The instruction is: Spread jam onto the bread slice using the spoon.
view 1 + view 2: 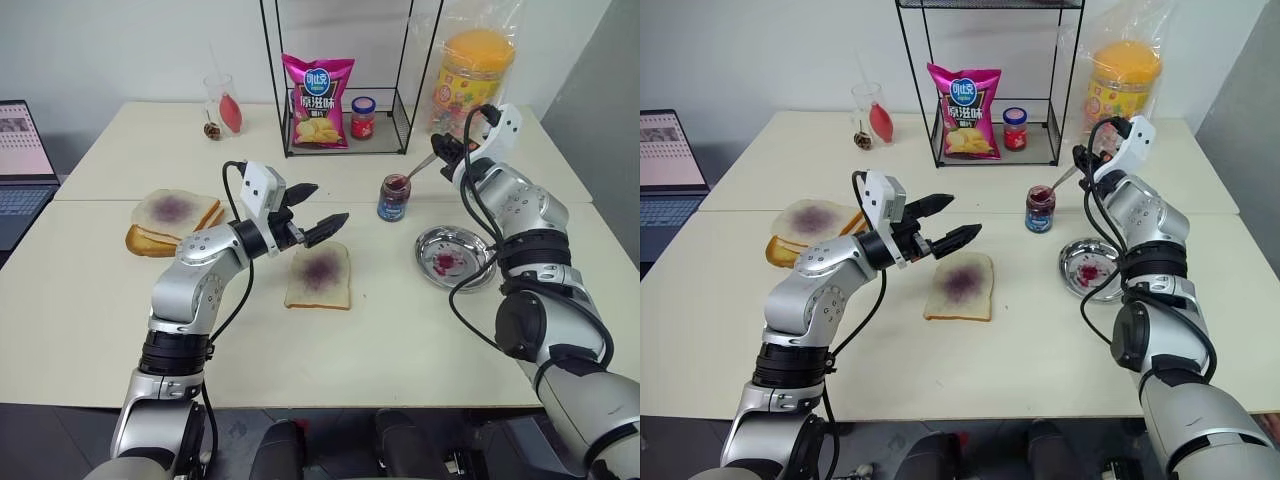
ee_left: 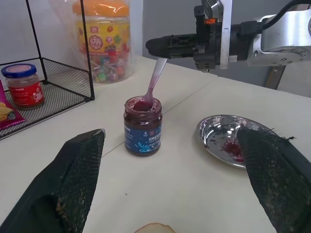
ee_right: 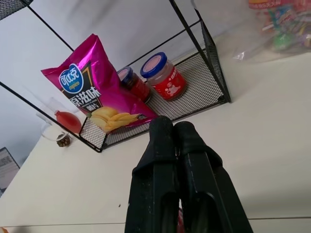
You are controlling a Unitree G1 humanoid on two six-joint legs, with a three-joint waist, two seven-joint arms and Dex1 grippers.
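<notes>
The slim silver metal spoon (image 1: 424, 167), pinched by its handle in the right gripper (image 1: 447, 155), dips its bowl into the dark purple-red jam (image 1: 394, 184) in the small clear glass jar, well right of the jam-smeared square white bread slice (image 1: 319, 276). From the left wrist, the spoon (image 2: 154, 83) slants down from the clamped black fingers (image 2: 171, 45) into the jam (image 2: 142, 103), framed by the left gripper's (image 2: 177, 182) spread fingers. The right wrist view shows its black fingers (image 3: 162, 160) pressed together.

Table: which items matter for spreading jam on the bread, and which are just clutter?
In use:
- jam jar
- spoon, bowl in the jar, handle held by right gripper
- bread slice, purple smear at centre
- left gripper, fingers open above the slice

Lying about:
- metal dish
- stack of slices
- chip bag
- blue-lidded jar
- candy tub
- laptop
</notes>
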